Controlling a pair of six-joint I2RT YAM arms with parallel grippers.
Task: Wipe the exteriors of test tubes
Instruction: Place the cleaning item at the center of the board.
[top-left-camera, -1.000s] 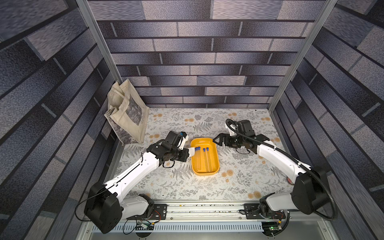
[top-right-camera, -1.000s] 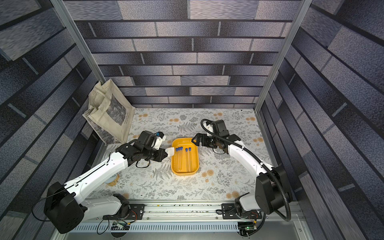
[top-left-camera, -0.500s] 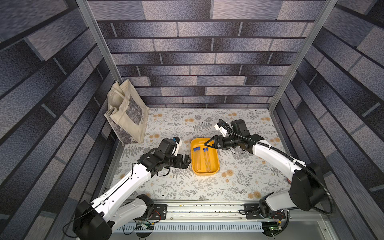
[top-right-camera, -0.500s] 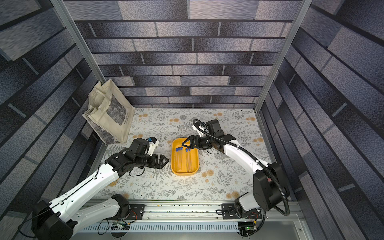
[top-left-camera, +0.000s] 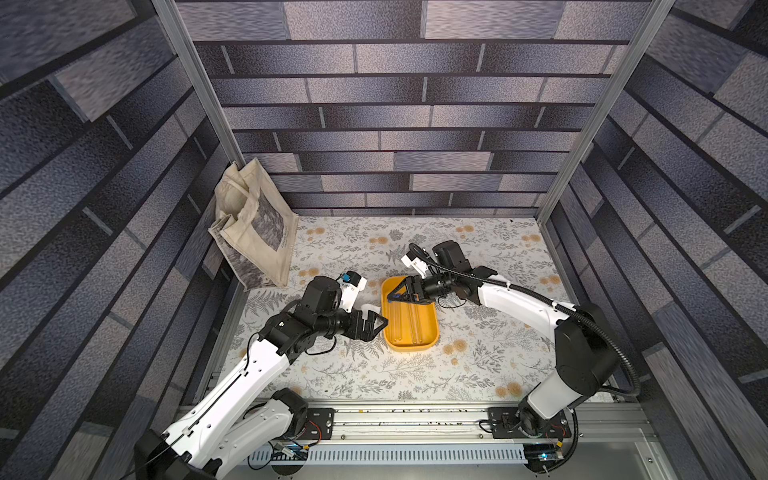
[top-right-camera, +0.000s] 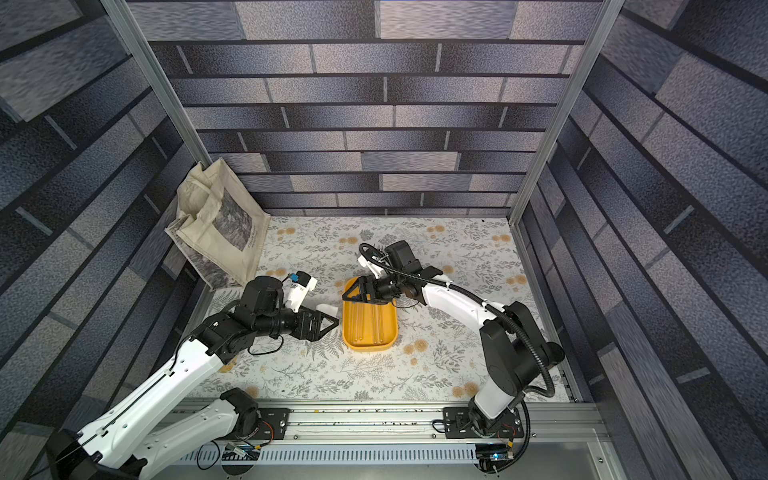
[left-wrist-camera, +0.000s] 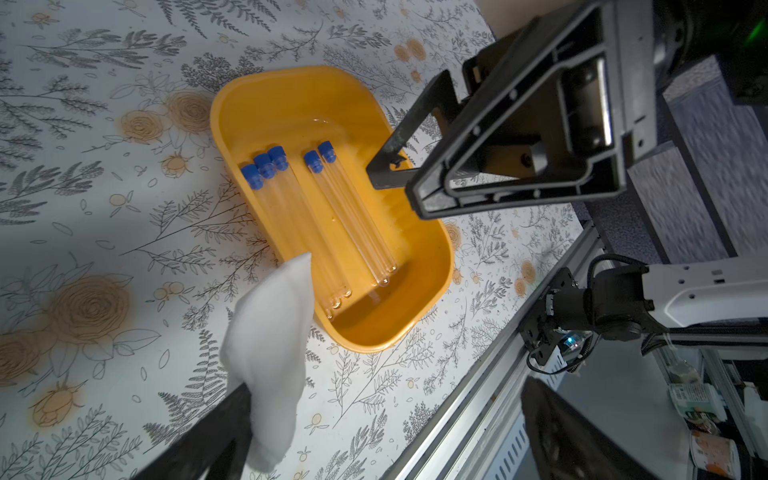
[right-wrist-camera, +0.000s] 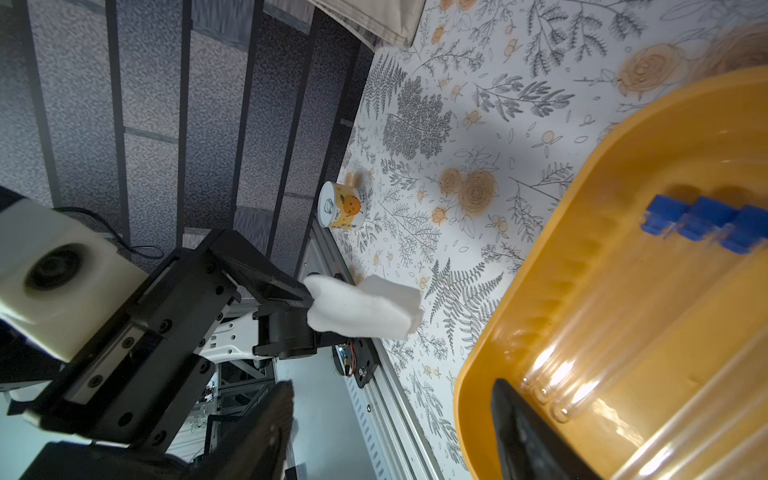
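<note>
Your right pincer (top-left-camera: 394, 296) hangs open over the capped ends of five test tubes (left-wrist-camera: 357, 208) lying lengthwise in the yellow tray (left-wrist-camera: 291, 104). Your left pincer (top-left-camera: 380, 322), also open, dangles the white cloth (left-wrist-camera: 270, 345) beside it.

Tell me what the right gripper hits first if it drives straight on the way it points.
Probably the white cloth on the left gripper: the right gripper, jaws apart, points across the tray toward it. Depth is unclear, so it might reach the tray's rim first.

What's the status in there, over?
Left gripper open, cloth clinging to one finger. Right gripper open over the tray. Five tubes lying in it, none held. Nothing blocking the tubes.
</note>
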